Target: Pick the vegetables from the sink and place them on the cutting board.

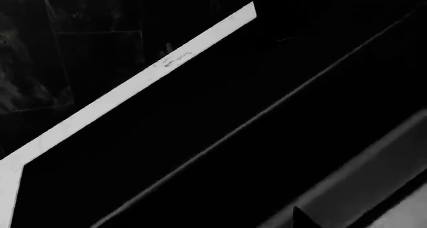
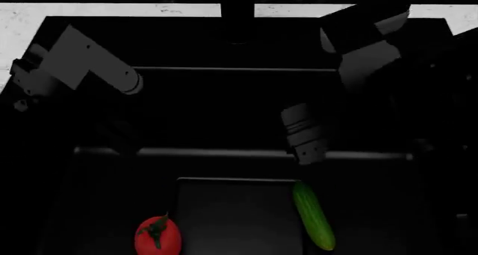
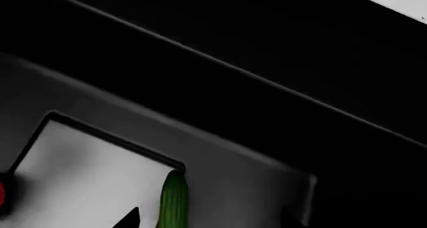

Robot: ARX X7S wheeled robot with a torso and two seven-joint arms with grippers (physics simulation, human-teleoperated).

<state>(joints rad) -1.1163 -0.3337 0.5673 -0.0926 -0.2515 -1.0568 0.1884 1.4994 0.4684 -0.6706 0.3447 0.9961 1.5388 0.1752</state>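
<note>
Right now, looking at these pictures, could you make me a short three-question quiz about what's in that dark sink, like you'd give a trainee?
1. True or false: the tomato and the cucumber are touching each other.
2. Which vegetable does the right wrist view show most fully? A) tomato B) cucumber C) neither
3. Fill in: in the head view, the arm nearer the cucumber is the ____ arm.

Key:
1. False; they lie apart, on opposite sides of a raised rectangular panel in the sink.
2. B; the cucumber shows clearly, with only a red sliver at the picture's edge.
3. Right; its jaws can be made out in the dark.
</note>
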